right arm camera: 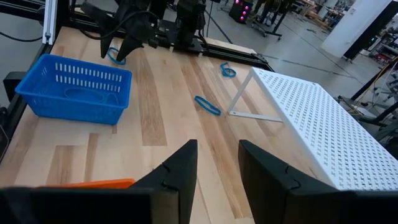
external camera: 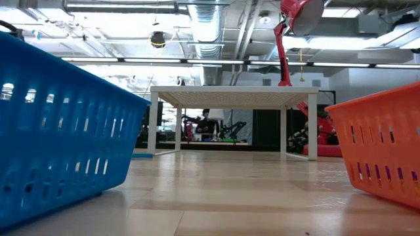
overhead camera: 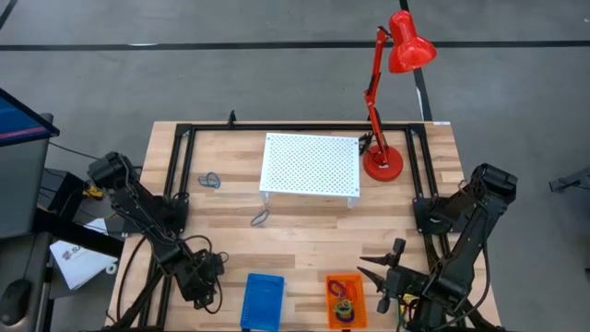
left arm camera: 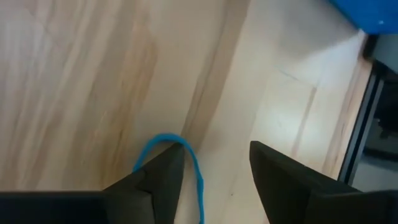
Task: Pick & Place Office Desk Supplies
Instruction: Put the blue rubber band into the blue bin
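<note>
Left hand (left arm camera: 211,177): standing open, straddling the blue loop (left arm camera: 186,162) beside the blue basket (overhead camera: 263,300) — positioned to pinch it.
Right hand (right arm camera: 217,168): waiting part-open, empty — near the orange basket.

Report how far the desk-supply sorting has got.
Done: the orange basket already holds a few loops. In hand: the left gripper is low over a blue loop beside the blue basket, fingers open around it, nothing lifted. Left: two more blue loops lie near the white stand. The right gripper waits open by the orange basket.
</note>
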Controlling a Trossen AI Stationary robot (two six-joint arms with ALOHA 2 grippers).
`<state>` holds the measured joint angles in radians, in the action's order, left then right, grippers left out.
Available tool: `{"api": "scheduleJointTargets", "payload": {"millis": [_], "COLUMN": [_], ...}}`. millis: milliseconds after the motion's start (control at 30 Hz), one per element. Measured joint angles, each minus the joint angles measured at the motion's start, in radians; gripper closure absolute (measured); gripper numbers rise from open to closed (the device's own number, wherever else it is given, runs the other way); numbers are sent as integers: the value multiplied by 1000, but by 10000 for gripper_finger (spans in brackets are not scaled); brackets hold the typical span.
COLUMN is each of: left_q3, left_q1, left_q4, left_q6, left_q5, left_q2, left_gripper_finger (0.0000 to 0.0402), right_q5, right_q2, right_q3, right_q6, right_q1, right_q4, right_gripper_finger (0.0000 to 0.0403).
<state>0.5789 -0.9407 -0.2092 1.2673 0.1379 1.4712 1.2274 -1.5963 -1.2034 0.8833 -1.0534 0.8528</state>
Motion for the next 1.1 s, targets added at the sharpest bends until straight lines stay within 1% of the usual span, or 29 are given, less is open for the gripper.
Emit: {"api": "scheduleJointTargets", "payload": {"millis": [100, 167, 267, 367, 400, 467, 600, 733, 833, 900, 1000, 1100], "left_q3": [-6, -16, -34, -40, -40, -41, -47, -43, -44, -42, -43, -43], "left_q1": [-1, 0, 1, 1, 1, -4, -28, -60, -81, -80, -76, -69], "left_q4": [6, 11, 16, 8, 6, 11, 87, 260, 292, 296, 326, 432], "left_q6": [19, 40, 56, 54, 50, 13, -140, -326, -433, -479, -569, -726], "left_q5": [26, 37, 42, 48, 50, 62, 114, 272, 370, 412, 458, 465], "left_q2": [1, 1, 0, 0, 0, 1, -2, -28, -42, -43, -43, -43], "left_gripper_finger": [243, 268, 320, 382, 391, 393, 399, 400, 401, 401, 401, 401], "right_q5": [0, 0, 0, 0, 0, 0, -1, -1, -1, -1, -1, -1], "right_q2": [0, 0, 0, 0, 0, 0, 0, 0, 0, 0, 0, 0], "right_q3": [0, 0, 0, 0, 0, 0, 0, 0, 0, 0, 0, 0], "right_q6": [0, 0, 0, 0, 0, 0, 0, 0, 0, 0, 0, 0], "right_q1": [0, 0, 0, 0, 0, 0, 0, 0, 0, 0, 0, 0], "right_q4": [0, -2, -4, -4, -4, -4, -5, -6, -10, -11, -11, -10], "right_gripper_finger": [290, 290, 290, 290, 290, 290, 290, 290, 290, 290, 290, 290]}}
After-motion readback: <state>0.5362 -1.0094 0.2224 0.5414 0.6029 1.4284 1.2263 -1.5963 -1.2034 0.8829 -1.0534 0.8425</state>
